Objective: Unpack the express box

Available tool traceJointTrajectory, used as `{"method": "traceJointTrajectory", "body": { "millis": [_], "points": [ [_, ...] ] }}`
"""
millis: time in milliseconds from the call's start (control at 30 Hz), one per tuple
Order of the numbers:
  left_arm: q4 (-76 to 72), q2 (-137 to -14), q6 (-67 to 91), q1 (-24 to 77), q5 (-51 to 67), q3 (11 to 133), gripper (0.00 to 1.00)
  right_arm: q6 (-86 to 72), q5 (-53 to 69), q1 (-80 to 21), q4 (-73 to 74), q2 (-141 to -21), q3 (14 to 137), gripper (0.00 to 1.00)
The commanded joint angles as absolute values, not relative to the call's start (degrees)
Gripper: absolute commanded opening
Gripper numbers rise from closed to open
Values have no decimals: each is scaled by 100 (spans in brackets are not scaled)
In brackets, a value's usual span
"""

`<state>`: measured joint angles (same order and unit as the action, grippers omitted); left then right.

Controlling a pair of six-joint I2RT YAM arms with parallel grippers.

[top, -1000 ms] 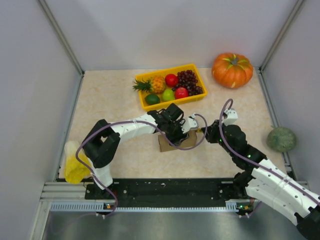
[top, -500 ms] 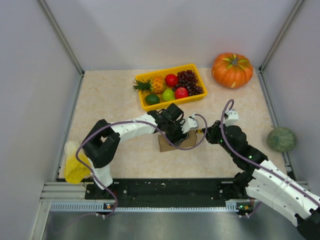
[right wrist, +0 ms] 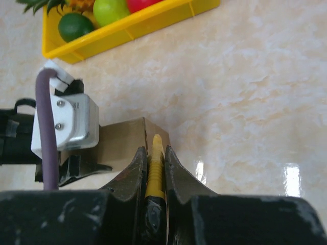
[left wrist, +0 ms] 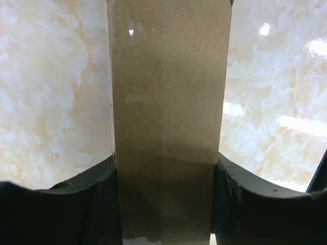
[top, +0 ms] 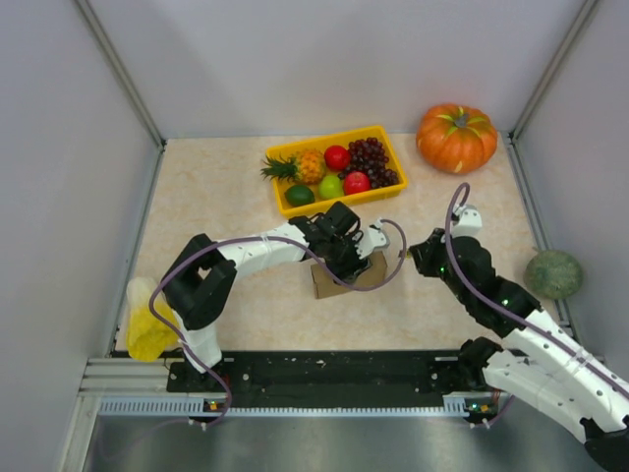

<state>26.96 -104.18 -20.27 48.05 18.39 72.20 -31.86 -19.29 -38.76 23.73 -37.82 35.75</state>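
The express box (top: 337, 280) is a small brown cardboard box lying mid-table. In the left wrist view it (left wrist: 168, 102) fills the space between the black fingers (left wrist: 61, 204). My left gripper (top: 346, 258) is shut on it from above. My right gripper (top: 411, 258) is shut on a yellow ridged tool (right wrist: 155, 168) with a black-taped handle. The tool's tip points at the box's right end (right wrist: 138, 135) and lies close to it. In the right wrist view the left wrist's white camera block (right wrist: 64, 122) sits over the box.
A yellow fruit tray (top: 336, 169) with pineapple, grapes, apples and a lime stands behind the box. An orange pumpkin (top: 456, 138) is at the back right, a green squash (top: 552, 273) at the right edge, a yellow object (top: 147, 320) at the front left.
My right arm has lifted and swung slightly to the right, drawing the tool a little back from the box's right end. The left gripper and the box have stayed put.
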Motion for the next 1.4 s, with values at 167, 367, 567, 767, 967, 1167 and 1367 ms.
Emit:
{"method": "traceJointTrajectory", "body": {
  "millis": [167,367,567,767,967,1167,1367],
  "points": [
    [2936,-10302,-1890,4755,1160,7075,63,-3831,-2506,-3349,2681,-4657,4122,0],
    [2944,-10020,-1793,4746,1099,7294,76,-4201,-1453,-2419,2058,-5545,3824,0],
    [2839,-9581,-1661,4764,1169,7400,92,-4201,-880,-1794,1556,-5888,3542,4],
    [2628,-9045,-1530,4755,1134,7339,96,-4245,-1115,-1556,1949,-6091,3567,42],
    [1672,-7999,-1284,4755,537,6629,95,-4403,-2503,-1547,3442,-5951,4243,75],
    [1099,-7138,-607,4755,-498,6083,99,-4448,-3068,-1547,4271,-5582,4806,86],
    [1256,-6636,-9,4685,-696,5862,95,-3561,-1751,-1565,3474,-5746,5176,85]
  ]
}}
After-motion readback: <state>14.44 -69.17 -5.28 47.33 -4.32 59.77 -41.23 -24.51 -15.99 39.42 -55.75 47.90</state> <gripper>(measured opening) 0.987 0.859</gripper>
